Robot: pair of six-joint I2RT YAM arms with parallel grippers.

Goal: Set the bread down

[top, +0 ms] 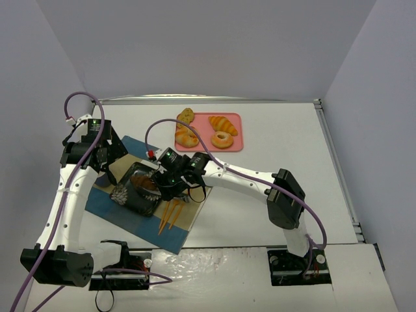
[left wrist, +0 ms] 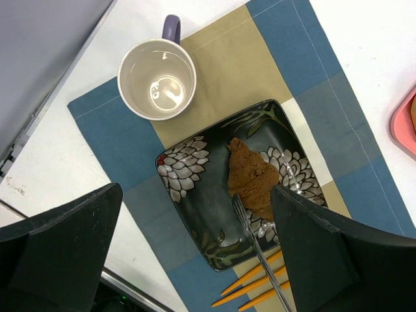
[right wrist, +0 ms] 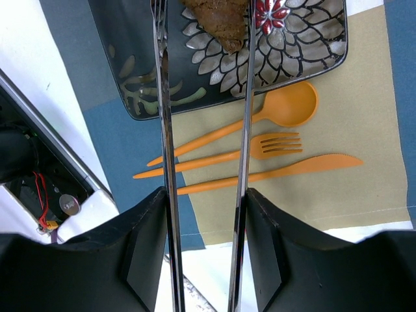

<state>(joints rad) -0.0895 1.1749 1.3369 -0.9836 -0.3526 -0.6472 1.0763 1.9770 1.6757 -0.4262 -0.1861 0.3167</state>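
The dark brown wedge of bread (left wrist: 252, 179) lies on the black floral plate (left wrist: 188, 214), right of its middle. It also shows at the top of the right wrist view (right wrist: 218, 23) and in the top view (top: 146, 183). My right gripper (right wrist: 205, 195) is partly open around metal tongs (right wrist: 162, 130), whose arms stand spread. One arm touches the bread's side, the other is apart from it. My left gripper (left wrist: 196, 192) is open and empty, hovering to the left of the plate (top: 136, 201).
A white mug (left wrist: 157, 79) stands on the blue-and-tan placemat (top: 162, 224) beside the plate. An orange spoon (right wrist: 286, 107), fork and knife lie by the plate's near edge. A pink tray (top: 203, 133) at the back holds a croissant (top: 223, 123) and a donut (top: 222, 140).
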